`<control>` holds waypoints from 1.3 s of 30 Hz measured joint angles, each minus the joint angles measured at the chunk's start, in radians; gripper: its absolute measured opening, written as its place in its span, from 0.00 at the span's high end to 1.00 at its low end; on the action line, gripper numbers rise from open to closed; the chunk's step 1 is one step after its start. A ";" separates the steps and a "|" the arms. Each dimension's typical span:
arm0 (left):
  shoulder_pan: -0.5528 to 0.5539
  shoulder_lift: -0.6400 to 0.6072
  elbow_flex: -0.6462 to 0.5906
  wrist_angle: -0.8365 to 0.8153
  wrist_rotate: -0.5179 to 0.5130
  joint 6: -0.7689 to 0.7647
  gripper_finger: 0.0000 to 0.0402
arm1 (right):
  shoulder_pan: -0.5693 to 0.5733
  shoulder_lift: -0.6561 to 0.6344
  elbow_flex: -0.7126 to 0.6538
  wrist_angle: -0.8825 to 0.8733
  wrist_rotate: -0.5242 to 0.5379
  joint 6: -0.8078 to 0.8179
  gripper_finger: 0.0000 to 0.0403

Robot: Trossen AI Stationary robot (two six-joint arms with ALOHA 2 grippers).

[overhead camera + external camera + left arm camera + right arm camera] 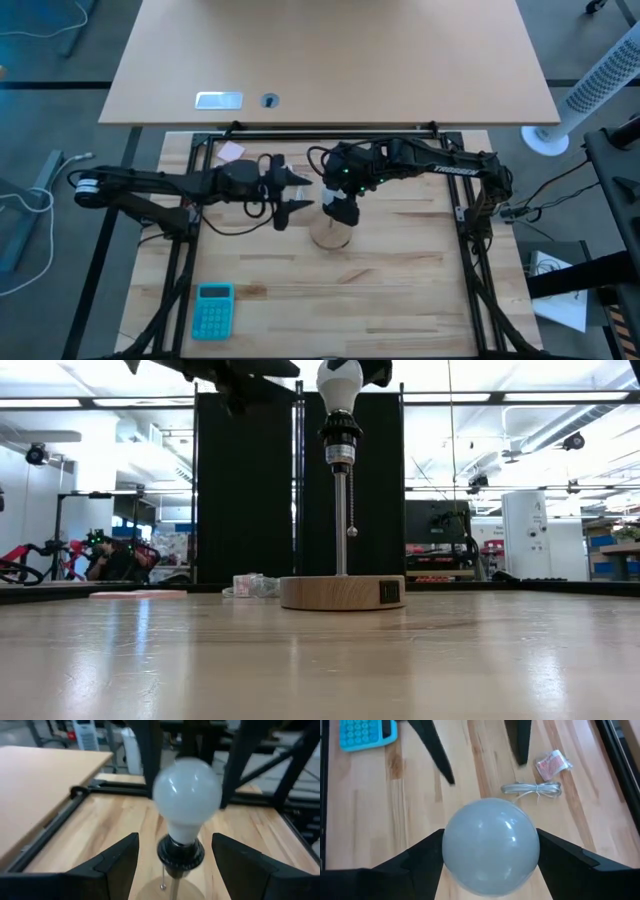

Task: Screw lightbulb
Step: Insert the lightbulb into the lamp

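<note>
The white frosted lightbulb (pixel 340 385) stands upright with its base in the black socket (pixel 340 432) on a thin pole. The pole rises from the round wooden disc (pixel 342 592), which rests flat on the table. My right gripper (pixel 490 857) is above the lamp, pointing down, shut on the lightbulb (pixel 490 845). My left gripper (pixel 182 865) comes level from the table's left. It is open, with its fingers standing apart, still short of the lamp. Both grippers show in the high view, left (pixel 298 195) and right (pixel 340 205). My right gripper pinches the lightbulb's round globe between its two fingers, at two opposite sides (pixel 450 845). The fingers come from above, pointing down. The lightbulb stays upright, its base in the black socket on the pole.
A pull chain (pixel 352 510) hangs beside the pole. A teal calculator (pixel 212 308) lies near the front left. A coiled cord (pixel 532 789) and a pinkish wrapper (pixel 552 764) lie on the table to the left of the lamp. A second table (pixel 330 60) stands behind.
</note>
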 joint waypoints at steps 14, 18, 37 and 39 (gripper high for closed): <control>0.021 -0.072 -0.143 0.116 0.001 -0.213 0.39 | 0.021 0.001 0.000 0.000 0.033 0.048 0.32; 0.015 -0.004 -0.218 0.191 0.128 -0.237 0.39 | 0.027 0.001 0.000 0.001 0.036 0.025 0.31; -0.021 0.419 -0.190 0.543 0.052 -0.134 0.48 | 0.028 0.002 0.000 0.002 0.046 0.006 0.32; -0.018 0.461 -0.177 0.570 0.043 -0.134 0.49 | 0.029 0.002 0.000 0.003 0.046 -0.010 0.32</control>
